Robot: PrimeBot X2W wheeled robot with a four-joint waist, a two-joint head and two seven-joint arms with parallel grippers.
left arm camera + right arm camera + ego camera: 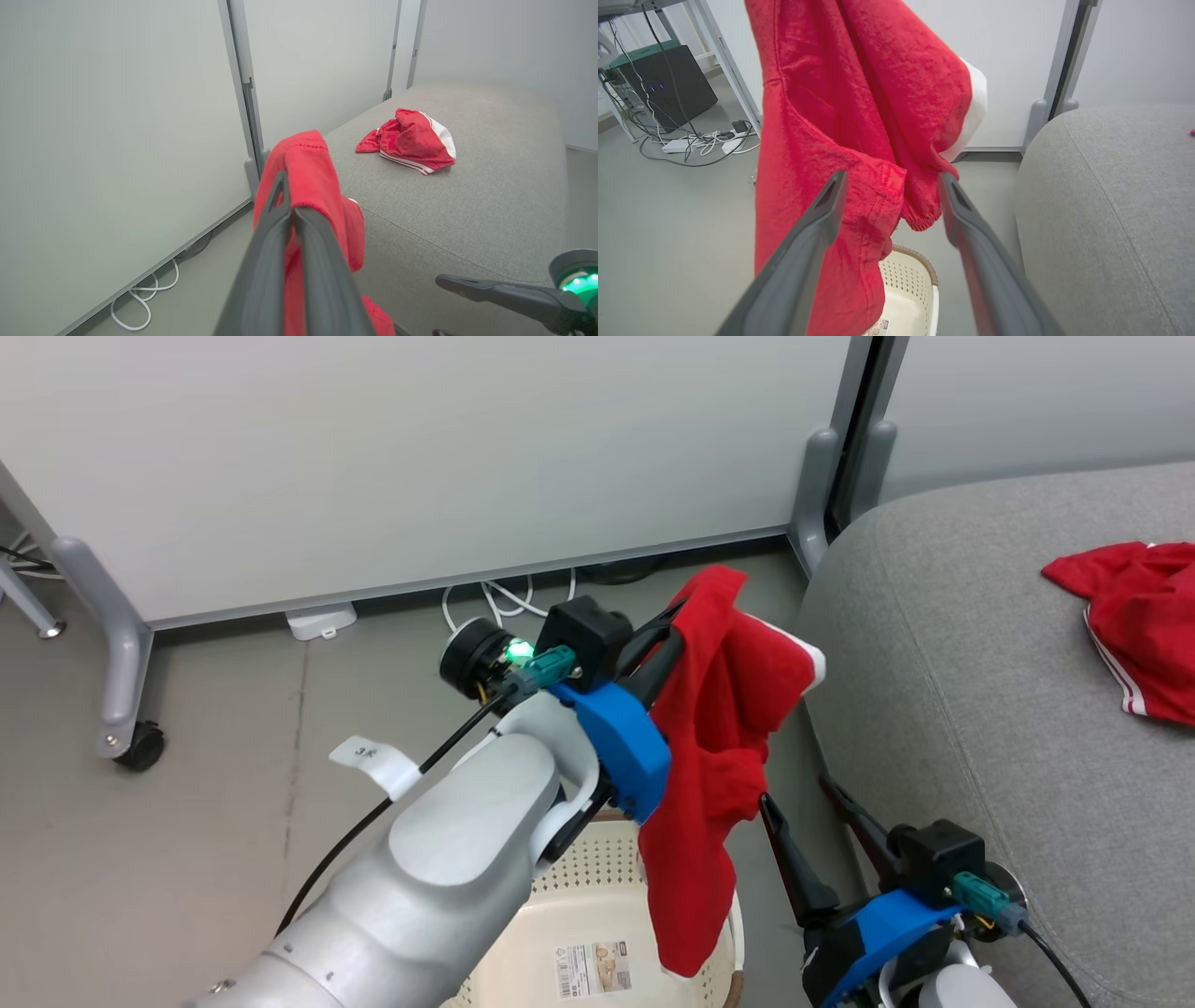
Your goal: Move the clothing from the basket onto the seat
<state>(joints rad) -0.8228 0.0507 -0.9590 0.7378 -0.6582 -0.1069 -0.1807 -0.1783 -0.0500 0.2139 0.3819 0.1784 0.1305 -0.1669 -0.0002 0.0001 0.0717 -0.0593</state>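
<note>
The left gripper is clamping shut on the held garment, above the basket and just beside the rounded edge of the seat. The held garment is hanging free from the fingers. It is red, with a white panel showing on the side toward the seat, and its lower end is dangling over the basket rim. The second garment is lying crumpled on the seat, well apart from the held one, with thin white stripes showing along its edge. The right gripper is standing with its jaws apart and gripping nothing, low between the basket and the seat.

The seat is presenting a light-grey woven surface, with a stitched seam running along it. The basket is standing on the floor, and a printed label is lying flat on its bottom. The floor is showing as a plain grey-beige surface with one thin joint line.

Pale panels are closing off the room behind, carried on grey posts. One post foot is resting on a black castor. White cables are looping on the floor at the panel's lower edge, near a white power block. In the right wrist view, a black box is sitting on the floor under a metal frame, with more cables trailing in front of it.
</note>
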